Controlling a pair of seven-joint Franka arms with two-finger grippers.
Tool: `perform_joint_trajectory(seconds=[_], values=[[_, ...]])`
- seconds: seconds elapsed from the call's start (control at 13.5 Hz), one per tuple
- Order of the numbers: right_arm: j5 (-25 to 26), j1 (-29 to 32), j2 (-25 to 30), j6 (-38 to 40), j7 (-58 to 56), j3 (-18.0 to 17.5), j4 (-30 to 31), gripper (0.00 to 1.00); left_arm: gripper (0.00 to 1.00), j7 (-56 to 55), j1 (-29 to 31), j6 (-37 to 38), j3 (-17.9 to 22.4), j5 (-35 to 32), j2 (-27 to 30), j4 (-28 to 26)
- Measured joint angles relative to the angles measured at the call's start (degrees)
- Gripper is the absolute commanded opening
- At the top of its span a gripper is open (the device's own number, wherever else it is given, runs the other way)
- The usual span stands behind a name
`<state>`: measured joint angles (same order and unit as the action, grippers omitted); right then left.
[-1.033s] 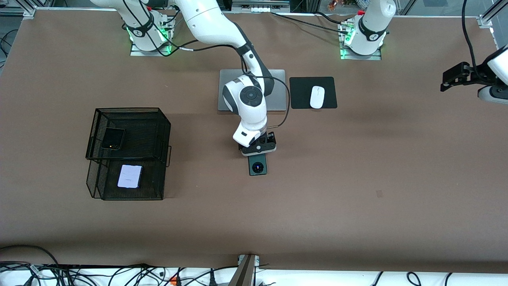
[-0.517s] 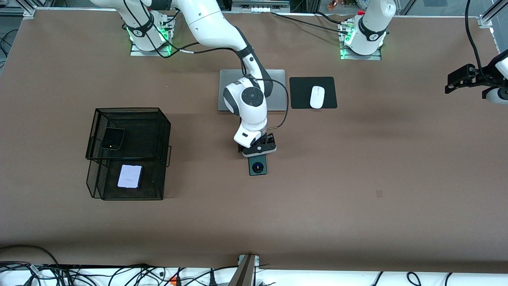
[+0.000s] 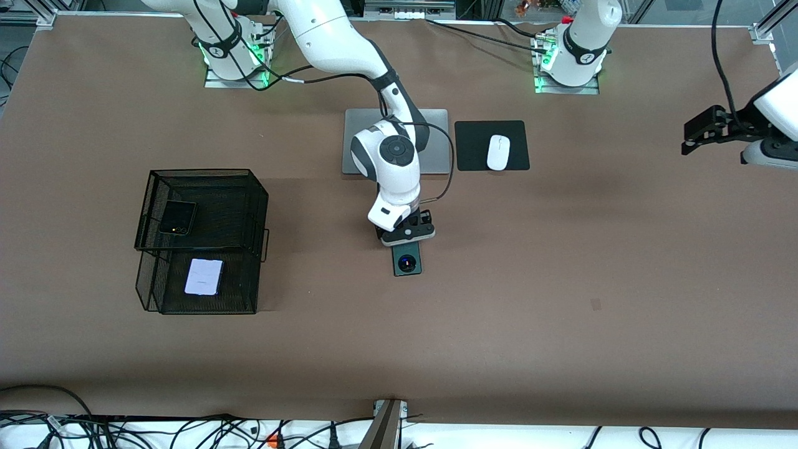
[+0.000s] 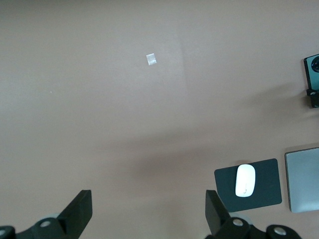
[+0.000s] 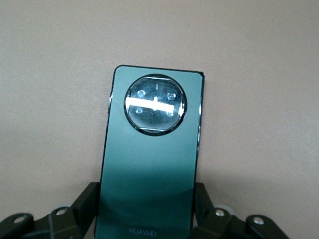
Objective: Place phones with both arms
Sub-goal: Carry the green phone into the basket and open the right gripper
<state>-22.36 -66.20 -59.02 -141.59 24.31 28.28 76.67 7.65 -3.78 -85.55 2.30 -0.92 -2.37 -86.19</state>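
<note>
1. Green phone (image 3: 407, 264) lies flat at the table's (image 3: 561, 312) middle, its camera ring at the 6 o'clock end, nearer the front camera than the laptop (image 3: 436, 140).
2. Right gripper (image 5: 147, 209) is clamped on the phone's long edges, one finger (image 5: 84, 204) against each side.
3. Left gripper (image 4: 147, 211) waits over bare table at the left arm's end, jaws spread wide, holding nothing.
4. Black phone (image 3: 177, 217) and white phone (image 3: 204, 277) lie in the mesh basket (image 3: 255, 243).
</note>
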Motion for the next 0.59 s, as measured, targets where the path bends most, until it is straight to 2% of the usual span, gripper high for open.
perform_joint_trajectory(seconds=[0.3, 0.44, 0.59], values=[[0.0, -0.01, 0.04, 0.14, 0.16, 0.38, -0.04, 0.0, 1.0, -0.02, 0.92, 0.36, -0.12, 0.0, 0.0, -0.06], [-0.01, -0.06, 0.77, 2.38, 0.34, 3.39, -0.45, 0.0, 1.0, -0.01, 1.13, 0.41, -0.05, 0.0, 0.01, -0.07], [-0.01, 0.1, 4.07, 7.89, 0.28, 8.09, -0.92, 0.0, 1.0, -0.01, 1.19, 0.44, -0.04, 0.0, 0.02, -0.07]])
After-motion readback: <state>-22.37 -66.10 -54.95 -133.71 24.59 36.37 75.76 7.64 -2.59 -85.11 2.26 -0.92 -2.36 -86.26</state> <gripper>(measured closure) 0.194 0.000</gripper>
